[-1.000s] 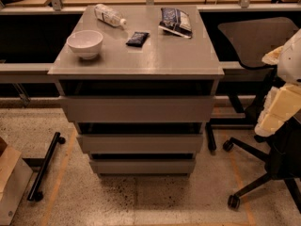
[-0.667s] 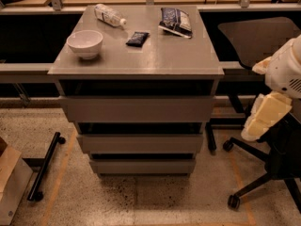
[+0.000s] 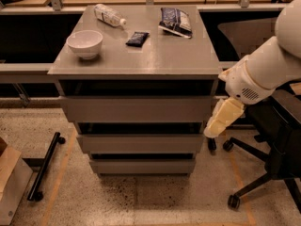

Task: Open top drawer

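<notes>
Camera view: cream two-finger gripper (image 3: pixel 214 130) hung at three o'clock, just beside the shut, flat matte-grey top drawer (image 3: pixel 136 109); wide open.

The counter (image 3: pixel 155 62) carries a white bowl (image 3: pixel 84 43) at the left, a plastic bottle (image 3: pixel 109 15) lying behind it, a small dark packet (image 3: pixel 137 38) near the middle and a blue snack bag (image 3: pixel 175 21) further back. A black office chair (image 3: pixel 277 140) stands at the right, behind the gripper (image 3: pixel 223 119); a black bar (image 3: pixel 44 166) lies on the floor at the left.
</notes>
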